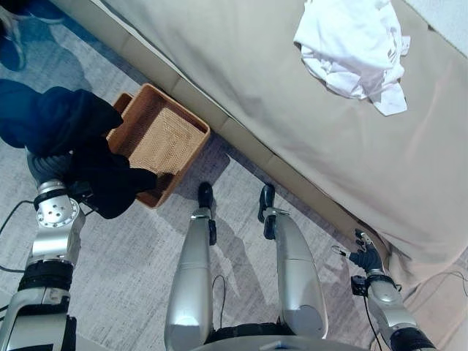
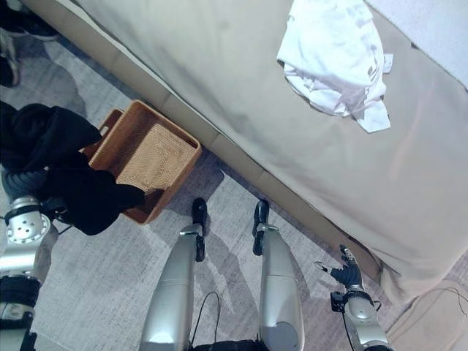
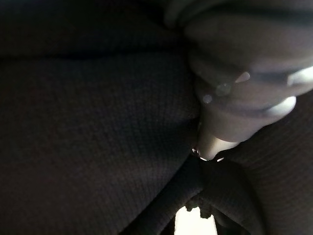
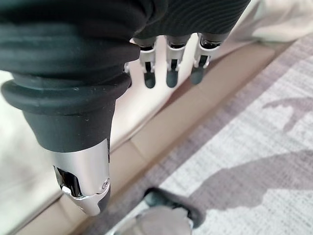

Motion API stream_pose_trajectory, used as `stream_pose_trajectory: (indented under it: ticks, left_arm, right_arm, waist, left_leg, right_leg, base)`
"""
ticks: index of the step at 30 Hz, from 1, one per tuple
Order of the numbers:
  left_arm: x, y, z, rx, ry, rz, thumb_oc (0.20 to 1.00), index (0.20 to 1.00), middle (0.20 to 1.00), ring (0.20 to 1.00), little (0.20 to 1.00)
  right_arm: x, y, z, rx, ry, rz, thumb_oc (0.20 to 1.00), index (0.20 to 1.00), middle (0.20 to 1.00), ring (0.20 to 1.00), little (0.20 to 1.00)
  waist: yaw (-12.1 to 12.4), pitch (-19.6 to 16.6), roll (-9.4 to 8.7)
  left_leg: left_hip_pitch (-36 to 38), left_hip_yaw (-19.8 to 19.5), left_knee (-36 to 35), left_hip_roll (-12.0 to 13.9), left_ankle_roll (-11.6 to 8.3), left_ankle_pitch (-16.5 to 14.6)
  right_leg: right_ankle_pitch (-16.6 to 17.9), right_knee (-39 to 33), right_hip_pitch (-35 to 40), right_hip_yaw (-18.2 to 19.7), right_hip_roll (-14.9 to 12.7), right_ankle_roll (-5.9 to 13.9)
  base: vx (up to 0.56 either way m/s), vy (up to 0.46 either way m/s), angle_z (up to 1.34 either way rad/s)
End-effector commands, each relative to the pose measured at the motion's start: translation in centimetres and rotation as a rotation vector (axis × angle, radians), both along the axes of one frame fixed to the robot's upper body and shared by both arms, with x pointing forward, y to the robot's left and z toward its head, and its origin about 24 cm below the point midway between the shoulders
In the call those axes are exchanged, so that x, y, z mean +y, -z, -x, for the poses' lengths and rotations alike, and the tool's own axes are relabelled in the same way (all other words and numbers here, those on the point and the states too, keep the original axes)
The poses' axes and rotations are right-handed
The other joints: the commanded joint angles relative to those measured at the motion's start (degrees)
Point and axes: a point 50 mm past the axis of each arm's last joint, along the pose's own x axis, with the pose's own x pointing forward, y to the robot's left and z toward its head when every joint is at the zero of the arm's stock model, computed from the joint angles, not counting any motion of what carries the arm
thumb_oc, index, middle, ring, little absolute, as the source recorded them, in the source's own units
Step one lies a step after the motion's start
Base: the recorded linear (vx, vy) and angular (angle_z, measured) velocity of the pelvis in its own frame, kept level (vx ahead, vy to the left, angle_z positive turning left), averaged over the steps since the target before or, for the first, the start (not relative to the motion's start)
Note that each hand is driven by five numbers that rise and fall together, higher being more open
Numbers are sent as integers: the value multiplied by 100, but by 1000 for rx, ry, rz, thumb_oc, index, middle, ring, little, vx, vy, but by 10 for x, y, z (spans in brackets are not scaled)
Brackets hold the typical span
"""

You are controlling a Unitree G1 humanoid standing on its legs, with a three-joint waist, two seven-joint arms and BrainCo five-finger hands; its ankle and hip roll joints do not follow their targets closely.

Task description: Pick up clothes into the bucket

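The task is standing partway, judged from the present layout. The dark garment (image 1: pixel 80 146) is hanging bunched over the left hand (image 3: pixel 234 105) and draping across the near corner of the wicker basket (image 1: pixel 186 150), which is serving as the bucket. Part of the cloth is overlapping the basket rim; whether it is resting inside or hanging above cannot be determined. In the left wrist view, dark knitted fabric is lying against the hand's ribbed cover, and the fingers are buried in it, so whether they are clamping the cloth or lying slack cannot be told.

The basket is sitting on the carpet just beyond the left hand, against the bed (image 1: pixel 241 73) base. Its woven floor is showing bare across the visible area, so no garment appears to be fully deposited yet.

The white garment (image 2: pixel 333 58) is lying crumpled on the bed, well apart from both hands and untouched. It is remaining to be collected.

The right hand (image 1: pixel 365 256) is hanging near the bed edge, holding nothing, with fingers (image 4: pixel 169 76) straight and relaxed.

Remaining steps, as judged: releasing the dark garment into the basket, then fetching the white one.
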Motion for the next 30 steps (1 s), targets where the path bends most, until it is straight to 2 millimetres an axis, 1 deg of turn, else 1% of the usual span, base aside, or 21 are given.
stream_pose_trajectory:
  ticks: [1, 2, 5, 6, 9, 10, 12, 13, 14, 15, 16, 18, 20, 22, 23, 24, 25, 26, 28, 29, 30]
  left_arm:
    - [17, -43, 5, -183, -50, -25, 200, 200, 200, 200, 200]
    - [19, -49, 2, -189, -65, -29, 200, 200, 200, 200, 200]
    - [20, -55, -1, -177, -83, -65, 200, 200, 200, 200, 200]
    - [21, -64, -3, -166, -108, -126, 200, 200, 200, 200, 200]
    - [20, -68, -6, -159, -109, -153, 200, 200, 200, 200, 200]
    - [23, -71, -7, -132, -128, -191, 200, 200, 200, 200, 200]
    - [24, -72, -10, -84, -148, -247, 200, 200, 200, 200, 200]
    - [24, -70, -12, -58, -150, -263, 363, 363, 363, 363, 363]
    - [24, -66, -13, -32, -156, -266, 598, 598, 598, 598, 598]
    - [24, -65, -15, -12, -158, -280, 1000, 1000, 1000, 1000, 1000]
    - [24, -65, -15, -12, -158, -280, 1000, 1000, 1000, 1000, 1000]
    - [25, -62, -18, 72, -162, -358, 1000, 1000, 1000, 1000, 1000]
    - [23, -60, -19, 82, -155, -368, 1000, 1000, 1000, 1000, 1000]
    - [22, -57, -19, 133, -145, -423, 1000, 1000, 1000, 1000, 1000]
    - [25, -48, -19, 192, -152, -431, 1000, 1000, 1000, 1000, 1000]
    - [25, -48, -19, 192, -152, -431, 1000, 1000, 1000, 1000, 1000]
    - [28, -38, -18, 238, -161, -412, 1000, 1000, 1000, 1000, 1000]
    - [28, -38, -18, 239, -161, -412, 1000, 1000, 1000, 1000, 1000]
    - [29, -21, -15, 278, -156, -368, 1000, 1000, 1000, 1000, 1000]
    - [29, -7, -11, 297, -161, -307, 1000, 1000, 1000, 1000, 1000]
    - [28, 2, -9, 311, -157, -287, 1000, 1000, 1000, 1000, 1000]
  right_arm:
    - [1, -2, 5, -52, 43, -23, 1000, 1000, 1000, 1000, 1000]
    - [5, -2, 4, -74, 58, -48, 1000, 1000, 1000, 1000, 1000]
    - [8, 0, 7, -76, 61, -57, 1000, 1000, 1000, 1000, 1000]
    - [9, -1, 7, -83, 67, -60, 1000, 1000, 1000, 1000, 1000]
    - [11, -1, 6, -94, 66, -66, 1000, 1000, 1000, 1000, 1000]
    - [13, -2, 4, -100, 56, -71, 1000, 1000, 1000, 1000, 1000]
    - [15, -3, 2, -108, 51, -73, 1000, 1000, 1000, 1000, 1000]
    - [15, -5, -1, -121, 46, -75, 1000, 1000, 1000, 1000, 1000]
    - [16, -5, -1, -121, 44, -77, 1000, 1000, 1000, 1000, 1000]
    - [17, -6, -2, -126, 45, -79, 1000, 1000, 1000, 1000, 1000]
    - [17, -6, -2, -126, 45, -79, 1000, 1000, 1000, 1000, 1000]
    - [16, -8, -5, -136, 38, -82, 1000, 1000, 1000, 1000, 1000]
    - [16, -8, -5, -136, 36, -84, 1000, 1000, 1000, 1000, 1000]
    - [15, -10, -5, -143, 33, -78, 1000, 1000, 1000, 1000, 1000]
    - [14, -9, -5, -136, 37, -78, 1000, 1000, 1000, 1000, 1000]
    - [14, -9, -5, -136, 37, -78, 1000, 1000, 1000, 1000, 1000]
    - [13, -10, -7, -132, 40, -78, 1000, 1000, 1000, 1000, 1000]
    - [13, -10, -7, -132, 40, -78, 1000, 1000, 1000, 1000, 1000]
    - [11, -13, -11, -143, 44, -75, 1000, 1000, 1000, 1000, 1000]
    - [11, -19, -17, -166, 47, -78, 1000, 1000, 1000, 1000, 1000]
    - [11, -23, -20, -180, 38, -71, 1000, 1000, 1000, 1000, 1000]
  waist:
    - [-29, -130, -189]
    - [-78, -130, -275]
    - [-131, -130, -335]
    - [-197, -130, -399]
    - [-220, -130, -439]
    - [-263, -130, -490]
    - [-290, -130, -516]
    - [-304, -130, -529]
    - [-314, -130, -532]
    - [-322, -130, -532]
    - [-320, -130, -532]
    - [-339, -130, -512]
    - [-337, -130, -499]
    - [-337, -130, -487]
    - [-343, -130, -471]
    - [-343, -130, -471]
    - [-341, -130, -453]
    - [-342, -130, -453]
    - [-330, -130, -423]
    - [-319, -130, -403]
    - [-310, -130, -382]
  left_leg:
    - [-24, -39, 417, -82, 140, -584]
    - [-197, -37, 497, -48, 150, -612]
    - [-321, -57, 534, -36, 152, -627]
    - [-478, -44, 533, -15, 139, -631]
    - [-611, -47, 566, 1, 135, -632]
    - [-751, -20, 646, 19, 149, -652]
    - [-863, 18, 721, 37, 170, -686]
    - [-910, 20, 736, 44, 184, -697]
    - [-962, 15, 767, 50, 196, -707]
    - [-1011, 34, 790, 46, 210, -722]
    - [-1012, 34, 791, 46, 210, -722]
    - [-1153, 73, 890, 36, 242, -755]
    - [-1174, 90, 906, 36, 252, -764]
    - [-1219, 101, 957, 26, 266, -781]
    - [-1252, 124, 973, 12, 284, -788]
    - [-1252, 124, 973, 12, 284, -788]
    - [-1258, 141, 963, 3, 291, -772]
    - [-1256, 141, 961, 3, 291, -771]
    - [-1208, 166, 929, -7, 303, -761]
    - [-1102, 191, 879, -10, 306, -755]
    - [-1002, 204, 814, -11, 310, -743]
  right_leg:
    - [128, -241, 295, 139, -221, 349]
    - [182, -278, 155, 148, -190, 379]
    - [211, -319, 61, 146, -172, 396]
    - [258, -384, -87, 141, -155, 415]
    - [295, -404, -224, 149, -135, 426]
    - [344, -424, -353, 179, -97, 455]
    - [388, -454, -454, 212, -78, 473]
    - [396, -457, -502, 224, -63, 478]
    - [403, -450, -565, 239, -60, 480]
    - [404, -441, -619, 248, -44, 485]
    - [404, -441, -619, 248, -44, 485]
    - [419, -395, -767, 302, -39, 488]
    - [412, -372, -805, 320, -42, 491]
    - [412, -351, -849, 353, -45, 492]
    - [415, -327, -893, 373, -50, 484]
    - [415, -327, -893, 373, -50, 484]
    - [429, -330, -905, 391, -56, 484]
    - [430, -331, -905, 392, -57, 484]
    - [461, -365, -875, 424, -60, 489]
    - [481, -413, -809, 456, -63, 493]
    - [492, -461, -736, 473, -59, 495]
  base:
    - [-6, 3, -6]
    - [-1, 6, -9]
    - [8, 0, -11]
    - [10, 10, -7]
    - [4, 18, -3]
    - [5, 45, -5]
    - [10, 49, -9]
    - [13, 36, -11]
    - [8, 36, -8]
    - [5, 23, -7]
    - [0, 34, -7]
    - [-1, 54, -5]
    - [-4, 48, -6]
    - [-10, 44, -7]
    - [-5, 23, -5]
    - [-17, 49, -5]
    - [0, 0, 0]
    - [-20, 45, -3]
    - [-16, 41, -3]
    - [-21, 42, -3]
    - [-17, 29, -4]
